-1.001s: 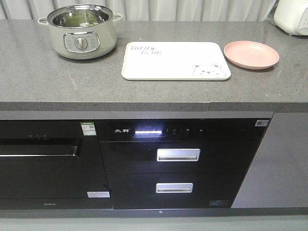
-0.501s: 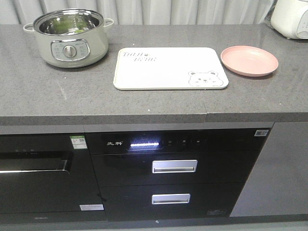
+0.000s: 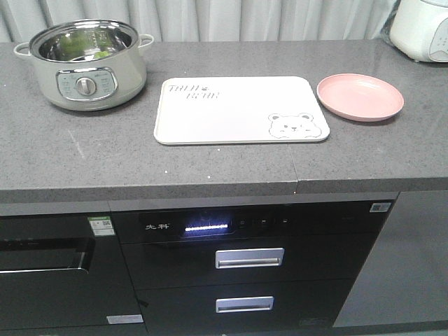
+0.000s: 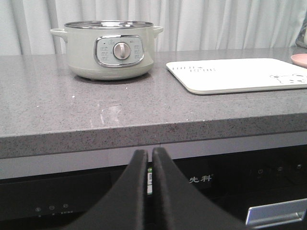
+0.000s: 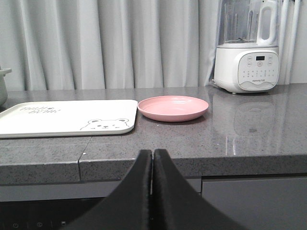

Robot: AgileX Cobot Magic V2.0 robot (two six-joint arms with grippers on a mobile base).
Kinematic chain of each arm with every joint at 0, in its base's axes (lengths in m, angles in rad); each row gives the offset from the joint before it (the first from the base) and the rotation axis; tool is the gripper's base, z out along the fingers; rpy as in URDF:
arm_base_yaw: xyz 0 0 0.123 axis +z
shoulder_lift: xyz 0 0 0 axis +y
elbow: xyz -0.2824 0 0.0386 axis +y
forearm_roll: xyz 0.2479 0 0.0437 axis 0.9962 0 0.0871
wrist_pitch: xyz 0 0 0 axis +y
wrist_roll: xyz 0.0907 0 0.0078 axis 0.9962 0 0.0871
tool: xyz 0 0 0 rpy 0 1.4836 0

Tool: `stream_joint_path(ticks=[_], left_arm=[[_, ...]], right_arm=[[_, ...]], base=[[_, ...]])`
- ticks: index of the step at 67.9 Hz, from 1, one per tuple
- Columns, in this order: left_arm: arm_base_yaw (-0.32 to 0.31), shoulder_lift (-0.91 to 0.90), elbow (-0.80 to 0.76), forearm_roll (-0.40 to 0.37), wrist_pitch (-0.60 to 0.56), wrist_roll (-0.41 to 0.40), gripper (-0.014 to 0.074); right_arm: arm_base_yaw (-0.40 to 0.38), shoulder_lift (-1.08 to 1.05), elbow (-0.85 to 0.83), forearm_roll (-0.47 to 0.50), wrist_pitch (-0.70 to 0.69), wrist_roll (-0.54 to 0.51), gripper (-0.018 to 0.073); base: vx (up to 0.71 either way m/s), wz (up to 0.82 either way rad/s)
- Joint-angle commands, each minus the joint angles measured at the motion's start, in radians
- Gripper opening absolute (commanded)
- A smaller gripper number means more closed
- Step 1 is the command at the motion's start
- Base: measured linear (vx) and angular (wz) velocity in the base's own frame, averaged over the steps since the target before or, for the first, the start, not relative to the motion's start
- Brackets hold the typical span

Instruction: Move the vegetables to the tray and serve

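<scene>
The cream tray (image 3: 238,112) with the bear drawing lies flat mid-counter, bare; it also shows as the tray (image 4: 240,76) and the tray (image 5: 57,120) in the wrist views. A small patch of green, the vegetables (image 3: 103,51), shows inside the steel-lined pot (image 3: 84,66) at the back left. My left gripper (image 4: 149,154) is shut and holds nothing, above counter height in front of the pot (image 4: 112,50). My right gripper (image 5: 152,154) is shut and holds nothing, above counter height before the counter edge. Neither gripper shows in the front view.
A round pink plate (image 3: 360,96) sits right of the tray, also seen as the plate (image 5: 172,108). A white blender (image 5: 247,52) stands at the back right. Below the grey counter (image 3: 210,168) are black appliance fronts with drawer handles (image 3: 249,257). Curtains hang behind.
The whole scene has slid down and leftward in the front view and looks closer, so the camera has moved toward the counter. Nothing on the counter has shifted.
</scene>
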Motion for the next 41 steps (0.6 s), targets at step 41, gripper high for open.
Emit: stream_joint_path(ticks=[41], left_arm=[[0.000, -0.015, 0.023, -0.009, -0.070, -0.007, -0.0006]], right_arm=[[0.000, -0.007, 0.016, -0.012, -0.075, -0.003, -0.0003]], base=[[0.07, -0.01]])
